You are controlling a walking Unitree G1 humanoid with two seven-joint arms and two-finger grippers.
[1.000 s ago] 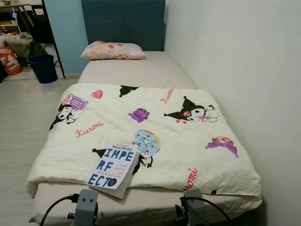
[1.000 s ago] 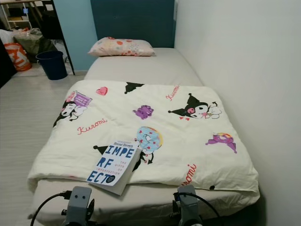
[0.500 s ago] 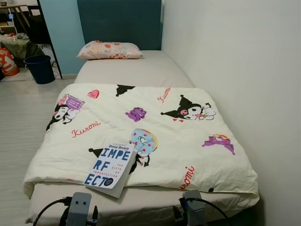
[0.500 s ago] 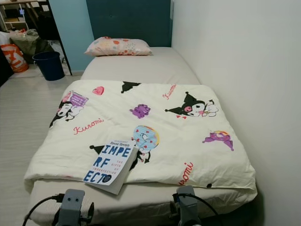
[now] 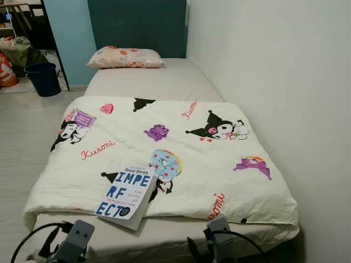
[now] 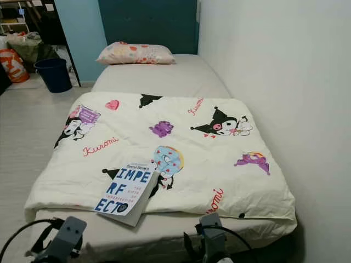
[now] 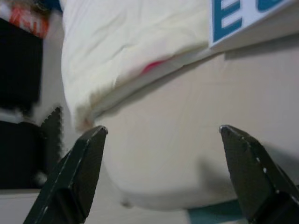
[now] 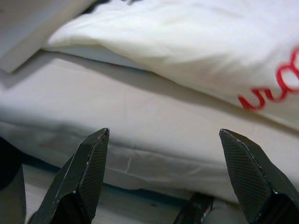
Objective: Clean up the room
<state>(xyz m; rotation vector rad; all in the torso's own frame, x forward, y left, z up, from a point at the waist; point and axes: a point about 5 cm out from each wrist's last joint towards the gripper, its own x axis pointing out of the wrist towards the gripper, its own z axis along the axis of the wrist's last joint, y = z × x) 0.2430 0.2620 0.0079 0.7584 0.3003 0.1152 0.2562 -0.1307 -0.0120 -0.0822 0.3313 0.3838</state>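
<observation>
From the foot of the bed (image 5: 164,82), the obvious stray thing is the book (image 5: 125,192), lying face up on the near edge of the Kuromi duvet (image 5: 181,148), its lower corner overhanging onto the bare mattress. The left pincer (image 7: 161,175) is spread wide, low and just short of that corner; the right pincer (image 8: 163,175) is equally wide, facing the duvet hem. I'd say take the overhanging corner, fingers above and below the cover, without pinching the duvet too.
</observation>
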